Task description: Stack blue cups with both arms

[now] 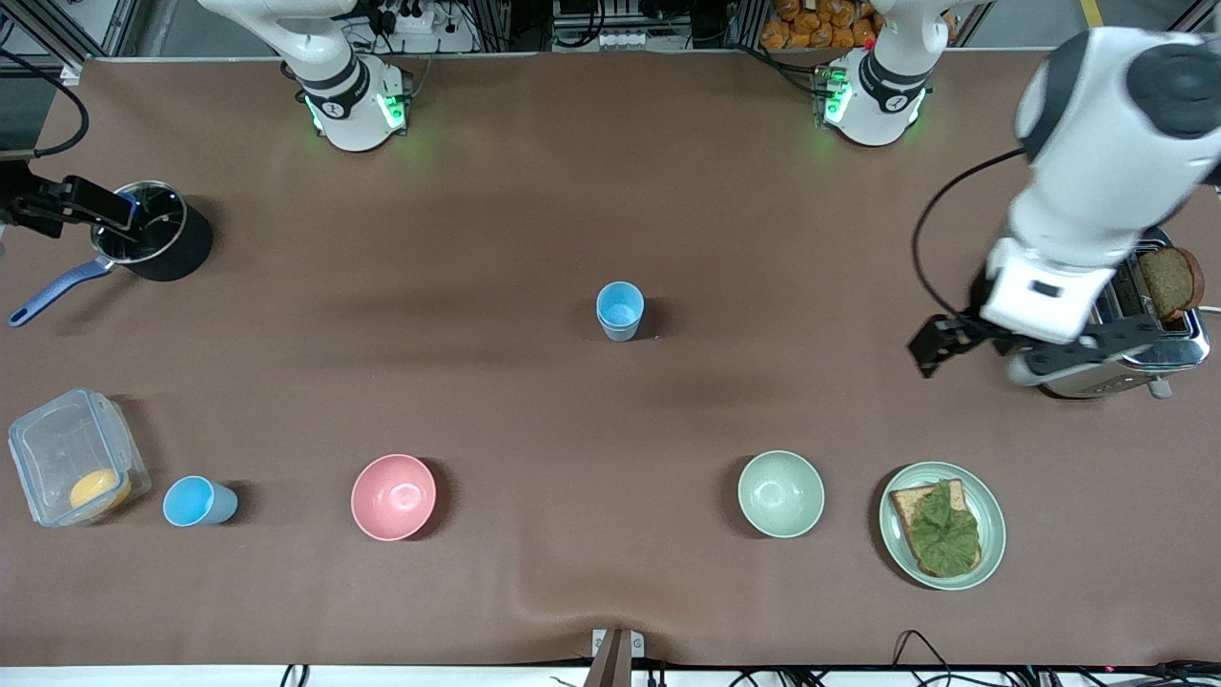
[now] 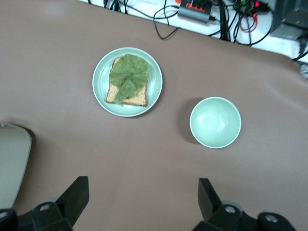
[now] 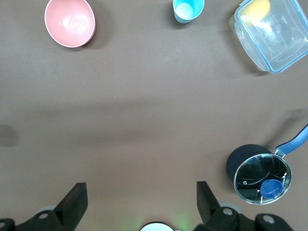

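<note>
One blue cup (image 1: 620, 310), pale with a whitish inside, stands upright in the middle of the table. A brighter sky-blue cup (image 1: 197, 501) stands near the front edge at the right arm's end, next to a clear box; it also shows in the right wrist view (image 3: 187, 9). My left gripper (image 1: 1025, 348) hangs open and empty over the table beside the toaster, with bare table between its fingers in the left wrist view (image 2: 143, 192). My right gripper (image 3: 142, 192) is open and empty, high over the table, at the left edge of the front view.
A pink bowl (image 1: 393, 496), a pale green bowl (image 1: 780, 493) and a plate with bread and lettuce (image 1: 942, 525) line the front. A toaster with a bread slice (image 1: 1154, 334) stands by the left gripper. A pot (image 1: 153, 239) and a clear box (image 1: 72, 458) are at the right arm's end.
</note>
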{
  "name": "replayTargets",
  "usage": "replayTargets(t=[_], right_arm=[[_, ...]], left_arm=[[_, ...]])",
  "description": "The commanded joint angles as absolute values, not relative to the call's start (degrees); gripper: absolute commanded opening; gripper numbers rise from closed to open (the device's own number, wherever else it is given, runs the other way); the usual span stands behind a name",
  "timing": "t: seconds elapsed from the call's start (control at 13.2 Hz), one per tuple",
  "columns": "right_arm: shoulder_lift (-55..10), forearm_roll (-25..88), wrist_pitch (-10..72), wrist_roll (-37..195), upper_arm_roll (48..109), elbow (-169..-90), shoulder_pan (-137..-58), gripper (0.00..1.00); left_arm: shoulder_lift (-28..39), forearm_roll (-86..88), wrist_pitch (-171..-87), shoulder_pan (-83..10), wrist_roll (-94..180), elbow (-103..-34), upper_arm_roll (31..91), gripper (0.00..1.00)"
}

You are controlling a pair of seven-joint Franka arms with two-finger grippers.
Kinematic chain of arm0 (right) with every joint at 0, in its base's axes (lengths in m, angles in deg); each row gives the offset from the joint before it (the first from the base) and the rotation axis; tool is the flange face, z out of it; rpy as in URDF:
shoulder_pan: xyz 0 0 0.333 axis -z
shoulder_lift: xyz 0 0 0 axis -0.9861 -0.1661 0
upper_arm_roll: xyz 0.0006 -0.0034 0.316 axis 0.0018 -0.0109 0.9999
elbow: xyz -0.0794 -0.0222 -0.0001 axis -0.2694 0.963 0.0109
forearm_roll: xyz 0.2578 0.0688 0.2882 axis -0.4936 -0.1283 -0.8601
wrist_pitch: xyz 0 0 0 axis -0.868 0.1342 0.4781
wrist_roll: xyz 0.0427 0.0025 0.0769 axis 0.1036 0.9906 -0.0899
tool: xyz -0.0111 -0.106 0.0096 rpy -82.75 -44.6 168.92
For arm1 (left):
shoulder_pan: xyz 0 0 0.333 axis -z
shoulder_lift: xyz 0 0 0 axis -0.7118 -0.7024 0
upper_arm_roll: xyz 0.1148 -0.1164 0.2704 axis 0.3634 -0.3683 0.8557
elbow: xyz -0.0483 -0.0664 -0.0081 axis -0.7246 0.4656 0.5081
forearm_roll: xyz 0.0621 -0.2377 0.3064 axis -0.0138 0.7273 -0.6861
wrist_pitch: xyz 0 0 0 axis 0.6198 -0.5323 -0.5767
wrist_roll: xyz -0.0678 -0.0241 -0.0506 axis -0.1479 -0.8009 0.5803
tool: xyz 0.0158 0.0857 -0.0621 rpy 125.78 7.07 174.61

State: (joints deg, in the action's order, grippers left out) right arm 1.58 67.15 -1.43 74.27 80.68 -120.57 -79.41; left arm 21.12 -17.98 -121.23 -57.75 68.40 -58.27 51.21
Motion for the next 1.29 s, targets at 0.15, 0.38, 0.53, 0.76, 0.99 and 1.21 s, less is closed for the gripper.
replayTargets(t=[0.15,0.38,0.53,0.76,0.99,1.21], right_arm=[[3.18,66.46,-1.33,74.38,81.21,-122.66,-78.59,1.00],[3.09,66.46,-1.24,74.64,81.12,-122.84,-78.24,1.00],[3.09,66.46,-1.24,74.73,81.12,-122.84,-78.24,1.00],[3.00,66.46,-1.24,74.73,81.12,-122.84,-78.24,1.00],[2.92,66.46,-1.15,74.82,81.12,-122.84,-78.24,1.00],[2.83,66.46,-1.24,74.82,81.12,-122.84,-78.24,1.00]], left_arm=[[22.28,-12.80,-111.11,-62.78,60.15,-52.29,50.47,1.00],[22.28,-12.71,-106.81,-63.92,52.34,-50.63,50.64,1.00],[22.28,-12.62,-104.52,-65.15,49.60,-50.18,50.47,1.00],[23.41,-12.97,-101.53,-63.85,47.58,-49.04,51.08,1.00],[25.88,-10.88,-100.30,-52.10,43.98,-49.48,65.01,1.00],[27.47,-8.84,-98.53,-48.37,41.24,-50.62,69.80,1.00]])
